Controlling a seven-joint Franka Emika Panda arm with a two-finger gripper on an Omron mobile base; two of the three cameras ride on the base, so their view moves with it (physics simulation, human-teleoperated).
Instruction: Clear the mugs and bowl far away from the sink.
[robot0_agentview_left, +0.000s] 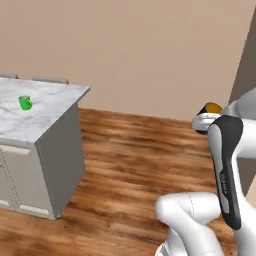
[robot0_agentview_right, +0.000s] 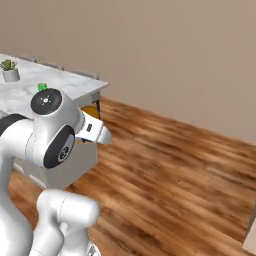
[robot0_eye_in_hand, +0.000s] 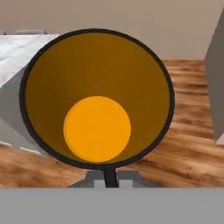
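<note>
We see a black mug (robot0_eye_in_hand: 96, 100) with a smooth, matt orange-yellow inside, and a small green mug (robot0_agentview_left: 25, 103) that looks like shiny plastic. The green one sits on a counter (robot0_agentview_left: 47, 107) with a white and grey marble-like top, smooth and a bit glossy, over plain matt grey sides. The floor (robot0_agentview_left: 135, 165) is brown wood planks with streaky grain and a soft shine, and the wall (robot0_agentview_left: 150, 50) behind is flat, matt tan.

One mug (robot0_agentview_left: 25, 103) sits on the island counter (robot0_agentview_left: 45, 112), another mug (robot0_eye_in_hand: 97, 98) in the claw (robot0_eye_in_hand: 110, 180).
</note>
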